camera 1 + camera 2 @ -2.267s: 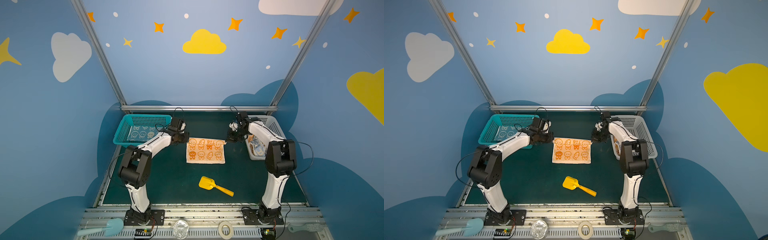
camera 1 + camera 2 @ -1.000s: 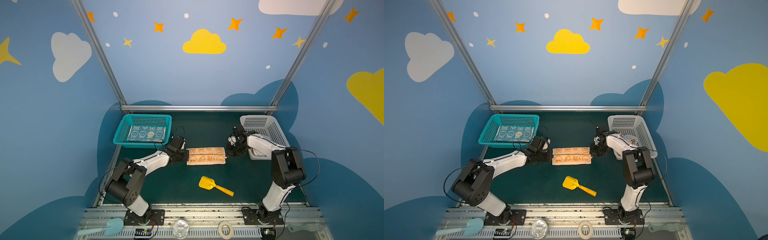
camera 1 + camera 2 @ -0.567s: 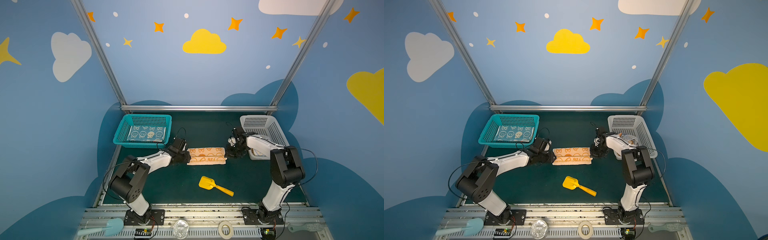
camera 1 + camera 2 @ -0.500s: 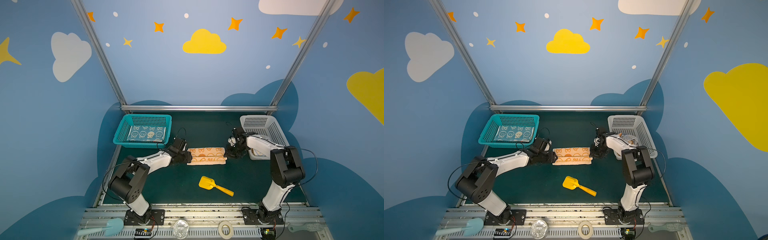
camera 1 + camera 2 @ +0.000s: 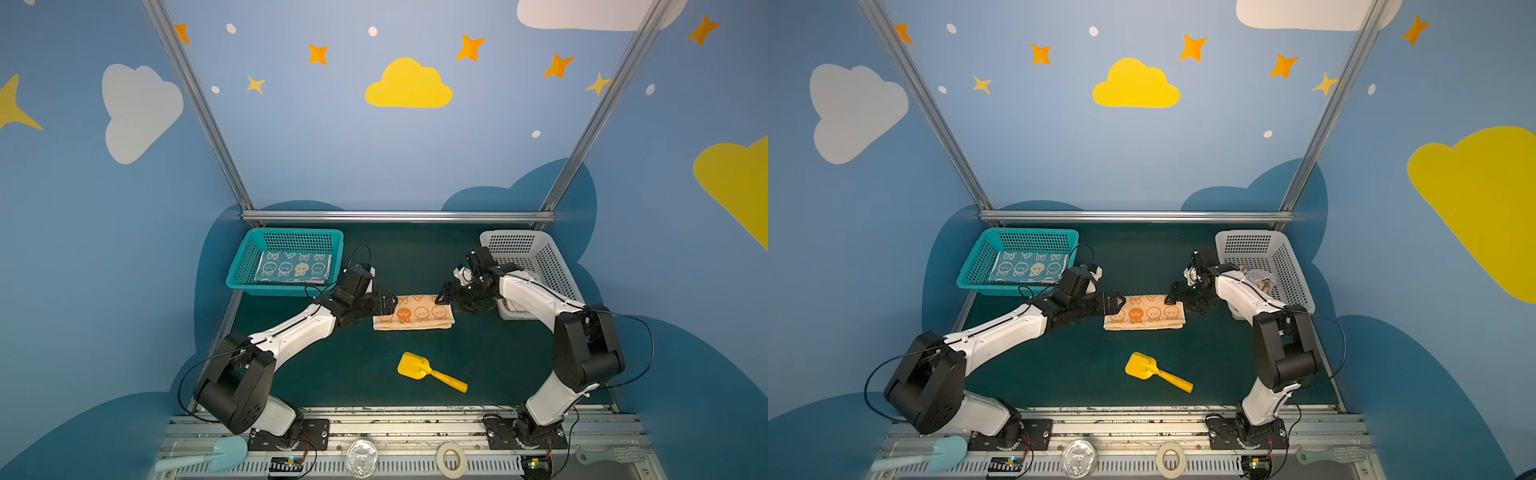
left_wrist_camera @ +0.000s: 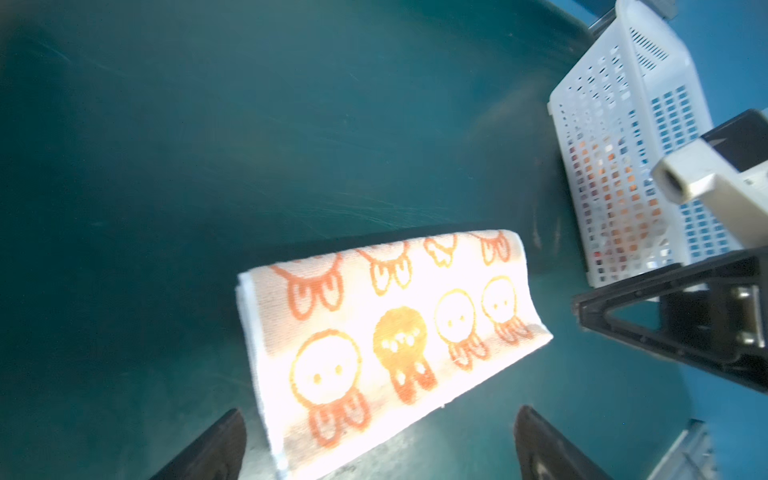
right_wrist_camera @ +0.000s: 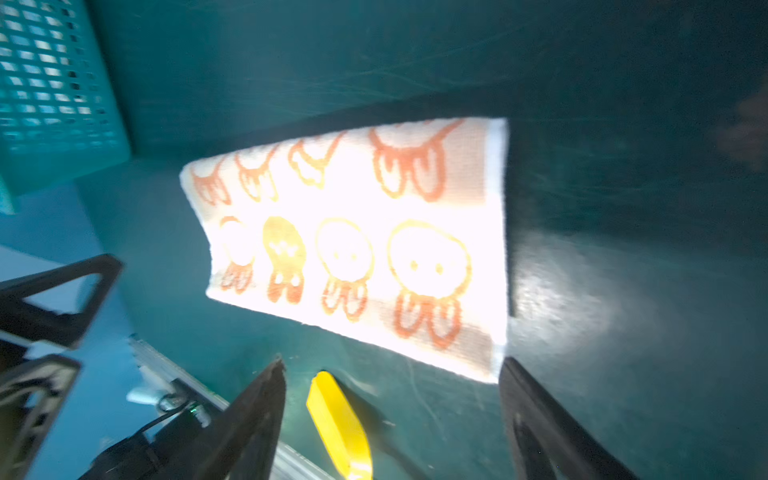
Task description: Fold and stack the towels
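Folded orange-and-cream rabbit-print cloth towel is seen lying flat as a narrow strip near the middle of the dark green table mat, its long side running 9 to 3 o'clock in both top views. Layered edges are shown at one short end in the left wrist view.

Left gripper is placed at the towel's 9 o'clock end, its jaws spread wide and nothing clamped. Right gripper is placed at the 3 o'clock end, its jaws likewise apart and empty. Contact with the cloth cannot be told.

Blue-and-cream rabbit-print towel is laid flat inside the perforated teal plastic basket, at 10 o'clock from the orange towel. Perforated white plastic basket is set at 2 o'clock, with crumpled cloth inside, its print too small to read. Yellow plastic toy shovel is noted at 6 o'clock, well apart from the towel.
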{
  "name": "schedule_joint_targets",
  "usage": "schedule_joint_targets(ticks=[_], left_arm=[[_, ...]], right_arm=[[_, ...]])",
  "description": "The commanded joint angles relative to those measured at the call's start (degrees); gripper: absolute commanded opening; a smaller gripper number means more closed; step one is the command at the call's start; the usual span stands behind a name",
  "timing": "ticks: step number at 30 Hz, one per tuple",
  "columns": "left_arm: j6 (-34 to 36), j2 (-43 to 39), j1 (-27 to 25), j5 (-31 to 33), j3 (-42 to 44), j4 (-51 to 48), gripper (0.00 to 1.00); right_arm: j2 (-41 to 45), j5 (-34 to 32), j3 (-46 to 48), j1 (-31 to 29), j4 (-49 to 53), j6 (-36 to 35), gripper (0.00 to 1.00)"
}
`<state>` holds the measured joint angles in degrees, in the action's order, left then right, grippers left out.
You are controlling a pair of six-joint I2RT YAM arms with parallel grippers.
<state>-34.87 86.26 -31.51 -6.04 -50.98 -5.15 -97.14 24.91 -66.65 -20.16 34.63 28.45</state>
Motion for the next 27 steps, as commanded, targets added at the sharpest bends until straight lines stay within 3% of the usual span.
schedule_joint_targets(ticks=[1,13,22,27], left_arm=[[-3.80,2.68,-1.42,-3.64,0.21,2.98,1.00],[-3.19,11.07,-3.12,-3.22,2.19,3.63,1.00],[4.71,4.66,-2.34,6.62,-7.15,-12.39,1.00],[8.46,9.53,-0.54,7.73,-12.94,-22.16,1.00]], right_arm=[[-2.52,5.59,2.96,-0.54,-5.77,4.04,0.82],[-5.27,6.38,7.25,-0.76,-8.44,3.66,0.82],[0.62,1.36,3.10,0.50,-1.09,0.14,0.88],[-0.47,-3.03,1.09,1.53,3.26,-2.05,0.88]])
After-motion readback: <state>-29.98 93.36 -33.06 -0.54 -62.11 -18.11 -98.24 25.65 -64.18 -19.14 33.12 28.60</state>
